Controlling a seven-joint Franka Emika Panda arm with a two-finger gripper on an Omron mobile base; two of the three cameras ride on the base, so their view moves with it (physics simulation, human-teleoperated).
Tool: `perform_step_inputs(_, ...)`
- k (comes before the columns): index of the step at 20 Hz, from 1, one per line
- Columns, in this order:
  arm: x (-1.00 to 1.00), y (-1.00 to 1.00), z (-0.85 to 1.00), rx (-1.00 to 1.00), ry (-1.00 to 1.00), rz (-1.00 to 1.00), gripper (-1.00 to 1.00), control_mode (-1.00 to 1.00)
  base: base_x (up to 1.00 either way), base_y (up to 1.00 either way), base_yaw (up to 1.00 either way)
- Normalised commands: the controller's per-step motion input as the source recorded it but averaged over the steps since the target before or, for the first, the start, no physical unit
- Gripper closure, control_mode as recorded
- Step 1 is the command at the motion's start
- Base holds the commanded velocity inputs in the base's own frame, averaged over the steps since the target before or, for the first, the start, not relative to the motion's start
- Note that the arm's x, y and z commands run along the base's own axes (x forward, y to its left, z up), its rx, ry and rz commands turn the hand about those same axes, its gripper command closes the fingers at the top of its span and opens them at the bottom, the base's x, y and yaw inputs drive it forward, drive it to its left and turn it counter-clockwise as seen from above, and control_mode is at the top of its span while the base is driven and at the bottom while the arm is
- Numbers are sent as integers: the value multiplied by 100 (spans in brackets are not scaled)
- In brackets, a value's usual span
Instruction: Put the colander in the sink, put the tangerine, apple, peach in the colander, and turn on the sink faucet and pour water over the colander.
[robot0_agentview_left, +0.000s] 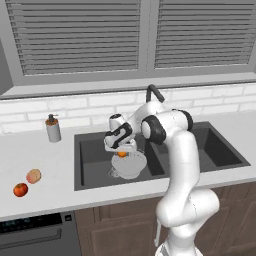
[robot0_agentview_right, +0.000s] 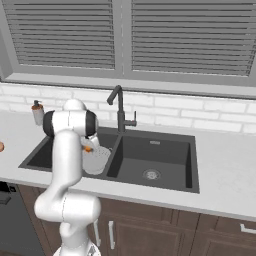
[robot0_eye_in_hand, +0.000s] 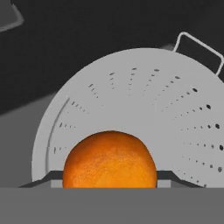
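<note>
Orange tangerine (robot0_eye_in_hand: 110, 158) pinched in gripper (robot0_agentview_left: 122, 151) above one colander (robot0_agentview_left: 130, 165), two-basin sink (robot0_agentview_left: 90, 150), apple (robot0_agentview_left: 20, 189) and peach (robot0_agentview_left: 33, 175) at nine o'clock on counter (robot0_agentview_left: 40, 160).

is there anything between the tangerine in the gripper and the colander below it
Nothing visible. The gripper holds the tangerine just above the colander, which sits in the sink. In the hand view the colander's perforated bowl lies open beneath the fruit, with nothing inside it.
</note>
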Motion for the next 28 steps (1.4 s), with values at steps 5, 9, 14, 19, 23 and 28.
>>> perform_step_inputs(5,25,-15,-45,0,0,-10,100,-100,0,0,0)
perform_step_inputs(9,5,-11,-34,0,0,-8,100,-100,0,0,0)
perform_step_inputs(14,0,-20,-40,0,0,-9,100,-100,0,0,0)
perform_step_inputs(19,-4,-31,-14,0,-3,-7,-100,-100,0,0,0)
perform_step_inputs(23,-23,-34,40,0,-13,-2,-100,-100,0,0,0)
perform_step_inputs(28,-14,-22,53,0,-9,0,-100,-100,0,0,0)
